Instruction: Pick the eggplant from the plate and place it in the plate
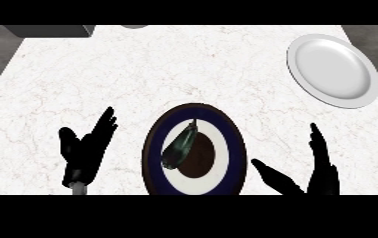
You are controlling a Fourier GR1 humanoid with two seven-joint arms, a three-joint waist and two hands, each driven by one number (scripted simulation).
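A: Where's the eggplant [179, 147]?
B: Lying on the dark-rimmed plate [232, 132], bottom centre; the white plate [331, 71] waits upper right.
A: And the hands?
B: Left hand [87, 149] and right hand [319, 169] flank it, fingers straight, holding nothing.

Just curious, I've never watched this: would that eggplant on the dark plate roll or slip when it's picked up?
The eggplant looks elongated and rounded, so it may roll. Its glossy skin could be slippery. It probably stays stiff when lifted.

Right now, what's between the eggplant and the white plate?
Only bare counter, in the head view. The eggplant lies on the dark plate; the white plate sits far right.
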